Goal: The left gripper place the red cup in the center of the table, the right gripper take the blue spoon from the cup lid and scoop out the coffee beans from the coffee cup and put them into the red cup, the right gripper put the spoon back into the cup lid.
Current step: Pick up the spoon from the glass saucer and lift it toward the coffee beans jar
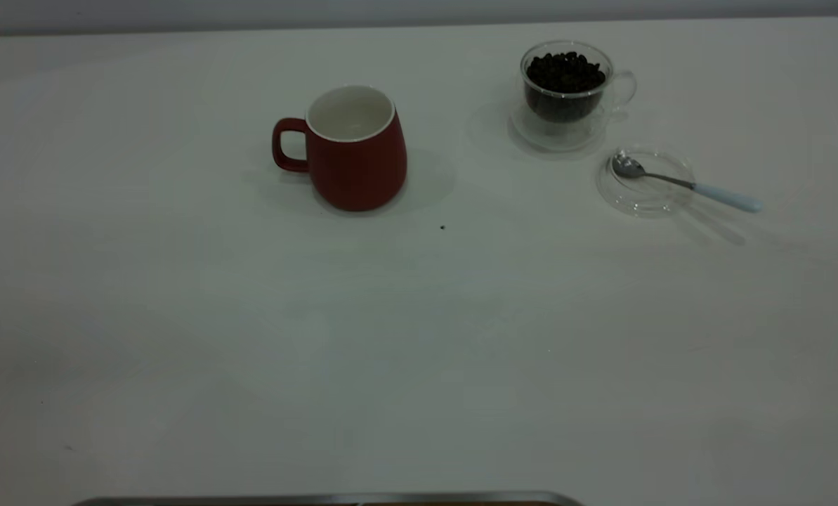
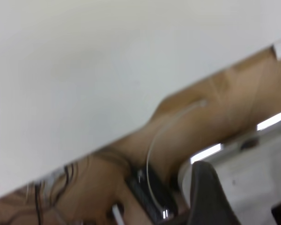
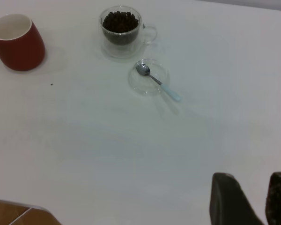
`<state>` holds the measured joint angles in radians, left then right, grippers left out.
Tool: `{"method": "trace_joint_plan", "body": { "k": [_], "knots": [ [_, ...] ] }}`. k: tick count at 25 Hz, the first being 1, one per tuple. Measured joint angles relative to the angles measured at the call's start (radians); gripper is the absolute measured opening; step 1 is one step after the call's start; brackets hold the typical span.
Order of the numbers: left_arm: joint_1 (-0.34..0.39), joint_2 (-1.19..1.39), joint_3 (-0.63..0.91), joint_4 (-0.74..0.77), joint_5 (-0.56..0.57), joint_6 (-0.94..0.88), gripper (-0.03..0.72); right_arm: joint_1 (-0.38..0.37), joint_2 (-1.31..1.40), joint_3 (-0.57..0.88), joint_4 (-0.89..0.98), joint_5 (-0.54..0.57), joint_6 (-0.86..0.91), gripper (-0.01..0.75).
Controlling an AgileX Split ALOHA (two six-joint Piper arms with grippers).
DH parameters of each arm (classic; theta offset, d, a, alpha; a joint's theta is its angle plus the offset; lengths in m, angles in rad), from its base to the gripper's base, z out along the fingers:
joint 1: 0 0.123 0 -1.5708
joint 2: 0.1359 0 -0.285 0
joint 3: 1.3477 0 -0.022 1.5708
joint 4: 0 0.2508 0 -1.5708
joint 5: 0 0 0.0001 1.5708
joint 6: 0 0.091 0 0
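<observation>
I am looking at the red cup (image 1: 354, 151) sitting upright on the white surface (image 1: 390, 351), empty and white inside, its handle turned toward the left arm's side. It is standing far out ahead of my right hand (image 3: 249, 199) and off to its left, well apart from it. The glass cup (image 1: 566, 91) is standing well apart from the red cup, on the right arm's side, filled to the brim with coffee beans (image 1: 565, 72), far ahead of the right hand. Just beside the glass cup, a little nearer the hand, the clear lid (image 1: 645, 184) is lying flat. The blue spoon (image 1: 685, 184) is resting with its metal bowl inside the lid and its pale handle hanging out over the rim onto the surface. A small dark speck (image 1: 442, 227) is sitting near the red cup.

My right hand is hovering high over bare surface, its two dark fingers (image 3: 227, 201) parted with nothing between them. My left hand (image 2: 239, 197) is sitting off the edge of the surface, over wood and cables; I cannot tell how its fingers are set.
</observation>
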<state>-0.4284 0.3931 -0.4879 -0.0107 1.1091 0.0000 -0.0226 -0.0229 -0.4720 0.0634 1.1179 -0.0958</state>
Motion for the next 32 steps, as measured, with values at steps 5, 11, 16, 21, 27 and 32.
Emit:
{"method": "trace_joint_plan", "body": {
  "k": [5,11,16,21,27,32],
  "knots": [
    [0.040,-0.204,0.000,-0.002,0.006,0.000,0.467,0.000,0.000,0.000,0.000,0.000,0.000,0.240],
    [0.303,-0.379,0.000,-0.001,0.017,0.000,0.467,0.000,0.000,0.000,0.000,0.000,0.000,0.240],
    [0.467,-0.412,0.000,-0.001,0.025,0.000,0.467,0.000,0.000,0.000,0.000,0.000,0.000,0.240],
    [0.476,-0.412,0.000,-0.001,0.026,0.007,0.467,0.000,0.000,0.000,0.000,0.000,0.000,0.240],
    [0.476,-0.412,0.000,-0.001,0.026,0.007,0.467,0.000,0.000,0.000,0.017,0.000,0.000,0.240],
    [0.476,-0.412,0.000,-0.001,0.026,0.007,0.467,0.000,0.000,0.000,0.039,0.000,0.000,0.240]
  ]
}}
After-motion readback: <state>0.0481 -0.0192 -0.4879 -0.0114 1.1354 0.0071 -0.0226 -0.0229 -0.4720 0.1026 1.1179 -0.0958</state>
